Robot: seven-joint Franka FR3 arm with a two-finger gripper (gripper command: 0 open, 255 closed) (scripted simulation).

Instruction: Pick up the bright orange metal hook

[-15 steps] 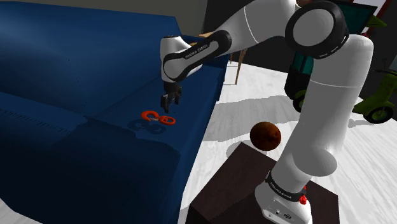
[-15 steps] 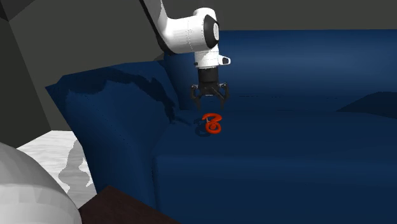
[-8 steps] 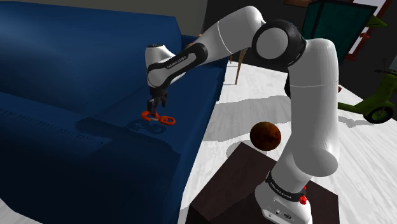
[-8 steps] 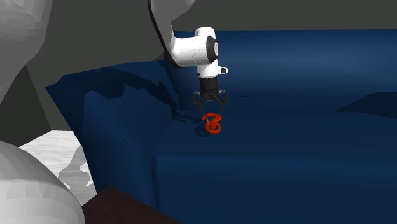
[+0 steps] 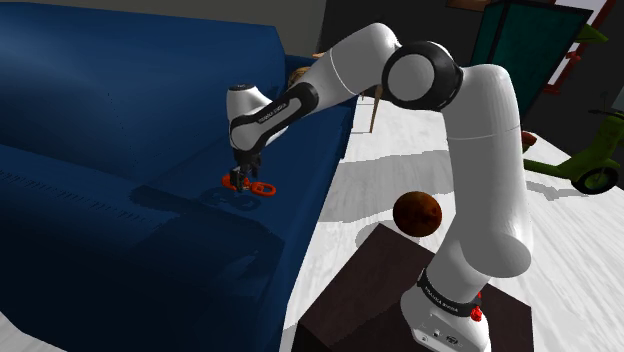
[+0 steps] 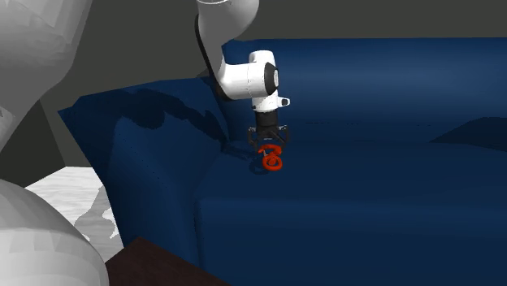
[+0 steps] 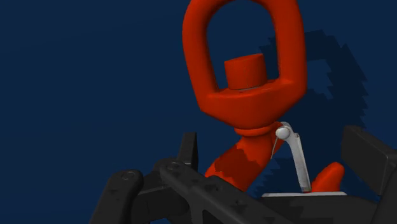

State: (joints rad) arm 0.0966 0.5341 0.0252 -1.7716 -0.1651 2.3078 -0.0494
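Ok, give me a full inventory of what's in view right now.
hook: one, bright orange with a grey latch, lying on the sofa seat
sofa: one, dark blue, shoulder view's left
ball: one, reddish brown, by the stand's far corner
scooter: one, green, shoulder view's right edge
floor: white, beside the sofa
stand: one, dark brown box, shoulder view's lower right
arm: one, white with dark joints, reaching over the sofa
hand: one, black, open, fingers either side of the hook
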